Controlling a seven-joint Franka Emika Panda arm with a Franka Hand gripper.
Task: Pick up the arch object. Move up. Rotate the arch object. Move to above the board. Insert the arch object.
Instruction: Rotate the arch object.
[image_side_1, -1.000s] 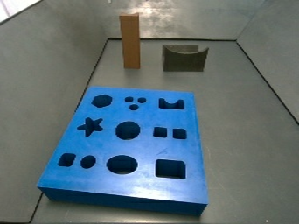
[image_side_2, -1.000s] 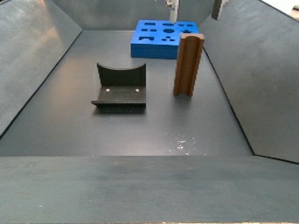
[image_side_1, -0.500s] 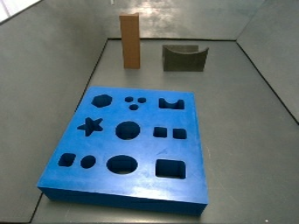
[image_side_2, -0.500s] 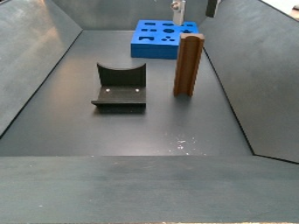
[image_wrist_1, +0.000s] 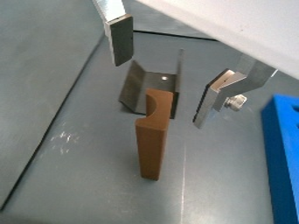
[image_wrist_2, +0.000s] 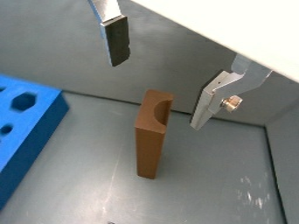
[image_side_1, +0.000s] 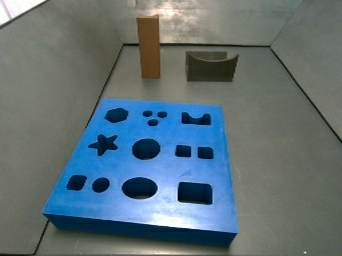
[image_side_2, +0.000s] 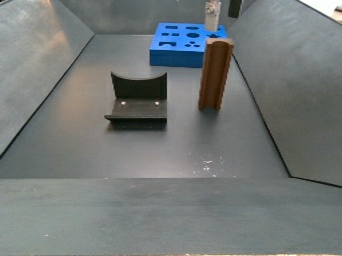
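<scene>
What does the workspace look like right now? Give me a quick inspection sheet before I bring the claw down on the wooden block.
Surface: dark grey floor, bare apart from the items below; faint scuff marks near one wall.
Job's things: wooden block stands upright, untouched, a curved notch at its top; blue board lies flat, its holes unfilled.
Clutter: dark grey open bracket sits beside the wooden block, apart from it.
Claw: claw open, above the wooden block, fingers on either side of it and clear of it, holding nothing.
Cables: nothing seen.
Surroundings: grey walls on all sides of the floor; no fixture seen but the bracket.
</scene>
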